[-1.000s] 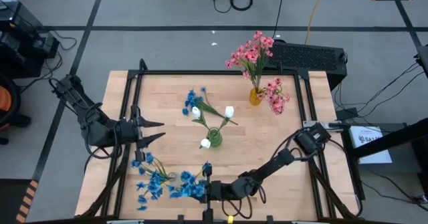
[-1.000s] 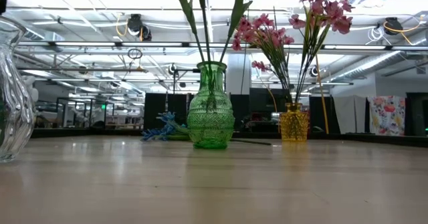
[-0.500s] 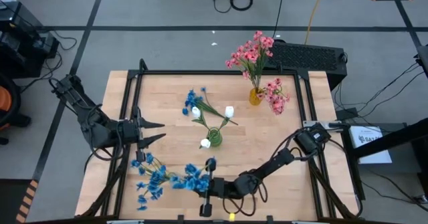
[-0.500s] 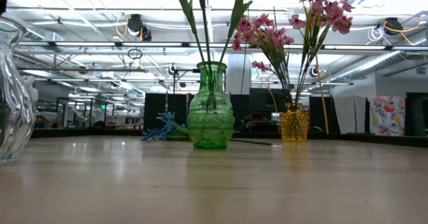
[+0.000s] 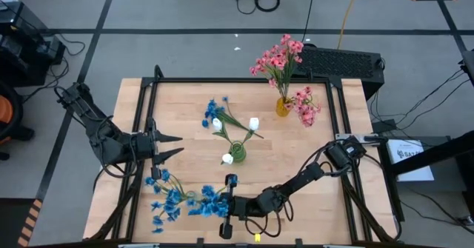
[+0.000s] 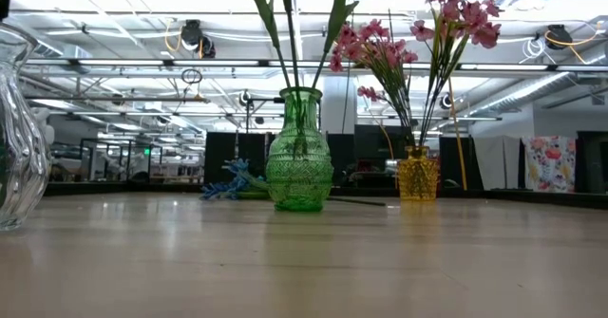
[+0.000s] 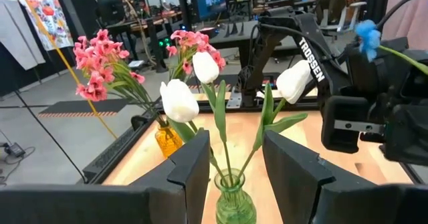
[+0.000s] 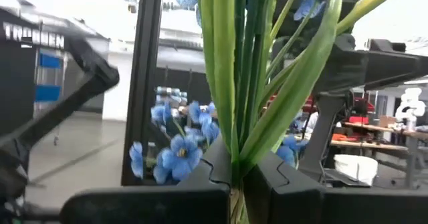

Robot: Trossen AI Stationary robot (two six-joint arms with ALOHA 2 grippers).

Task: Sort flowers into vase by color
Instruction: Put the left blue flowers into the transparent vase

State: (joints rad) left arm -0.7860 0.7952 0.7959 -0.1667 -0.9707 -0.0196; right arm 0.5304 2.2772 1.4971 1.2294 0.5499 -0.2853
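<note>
Two end effectors are in view above the light wooden bench. Risk: the blue artificial flower spray is gripped low on its bundled green stems, so the blossom end could sag, swing or slip in transit; it could also snag the blue flower sprays standing in the clear glass vase at the near left of the bench and drag them along. The clear glass vase, seen only at the left edge of the low view, is probably the target, and a misaligned stem bundle could tip it.

Right end effector: positioned at the near centre of the bench, arm stretched low and leftward from its base on the right, fingers closed on the green stems, as the right wrist view confirms.

Left end effector: waits over the left side of the bench, fingers spread apart, pointing right toward the green patterned glass vase holding white tulip buds. Pink flower sprays stand in the amber glass vase at the far right.
</note>
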